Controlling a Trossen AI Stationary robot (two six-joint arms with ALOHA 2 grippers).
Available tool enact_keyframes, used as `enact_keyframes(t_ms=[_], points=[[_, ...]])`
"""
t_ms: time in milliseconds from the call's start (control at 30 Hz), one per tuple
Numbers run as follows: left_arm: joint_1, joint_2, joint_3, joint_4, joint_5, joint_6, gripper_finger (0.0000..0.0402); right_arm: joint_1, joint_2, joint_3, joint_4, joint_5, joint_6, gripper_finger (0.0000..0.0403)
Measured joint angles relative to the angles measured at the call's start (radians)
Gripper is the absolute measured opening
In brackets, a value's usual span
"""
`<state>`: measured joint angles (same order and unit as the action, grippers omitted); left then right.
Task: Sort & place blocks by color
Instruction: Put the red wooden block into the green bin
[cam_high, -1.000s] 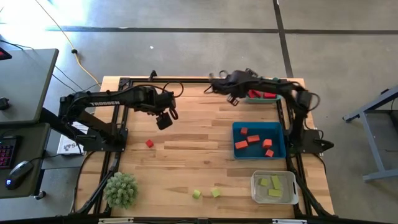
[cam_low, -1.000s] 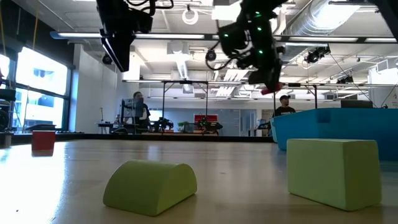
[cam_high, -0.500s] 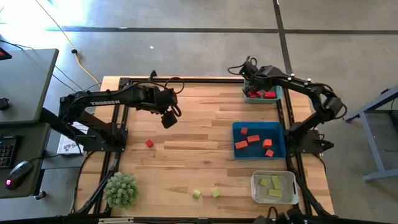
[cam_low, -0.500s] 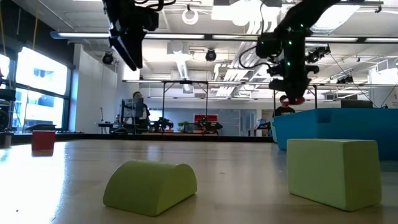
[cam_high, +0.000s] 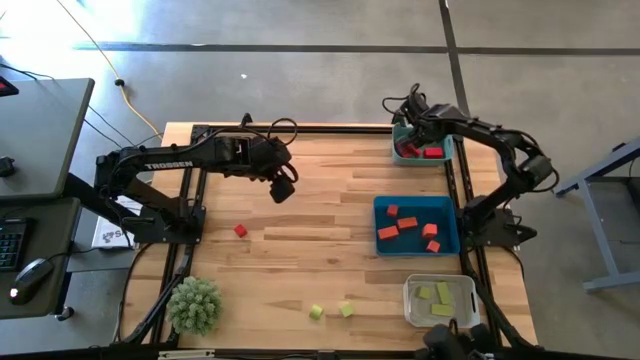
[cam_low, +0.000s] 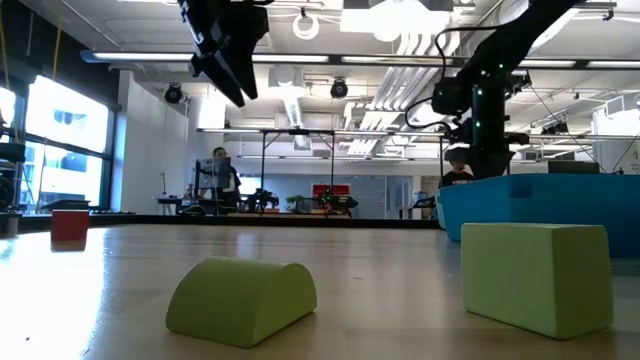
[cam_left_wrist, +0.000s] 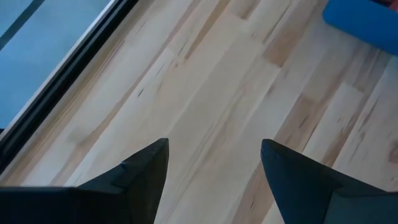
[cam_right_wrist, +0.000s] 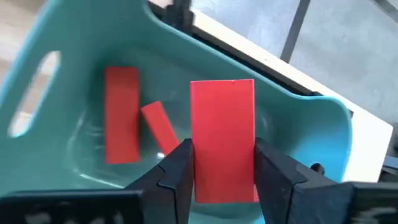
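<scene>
Wood-plank table (cam_high: 320, 215), matt; glossy teal plastic bin (cam_right_wrist: 74, 93); matt red block (cam_right_wrist: 222, 134).

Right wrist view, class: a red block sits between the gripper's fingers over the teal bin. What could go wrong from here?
1. The red block hangs above two red blocks in the teal bin; dropped, it may bounce or land crooked.
2. The right gripper is near the bin wall and might clip it when pulling away.

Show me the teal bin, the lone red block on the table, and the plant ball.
teal bin (cam_high: 447, 146), high view, right rim
red block (cam_high: 240, 231), high view, top face
plant ball (cam_high: 194, 305), high view, middle
</scene>
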<state>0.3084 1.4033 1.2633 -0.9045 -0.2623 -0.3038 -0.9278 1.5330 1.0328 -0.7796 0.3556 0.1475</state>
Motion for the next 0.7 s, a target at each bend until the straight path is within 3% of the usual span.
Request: enact_keyframes(t_ms=[200, 700], points=[[0.000, 0.000, 0.000, 0.028, 0.000, 0.000, 0.0243, -0.050, 0.000, -0.001, 0.010, -0.033, -0.063, 0.0137], [-0.001, 0.000, 0.000, 0.045, 0.000, -0.008, 0.0243, -0.061, 0.000, -0.001, 0.053, -0.128, -0.165, 0.0142]])
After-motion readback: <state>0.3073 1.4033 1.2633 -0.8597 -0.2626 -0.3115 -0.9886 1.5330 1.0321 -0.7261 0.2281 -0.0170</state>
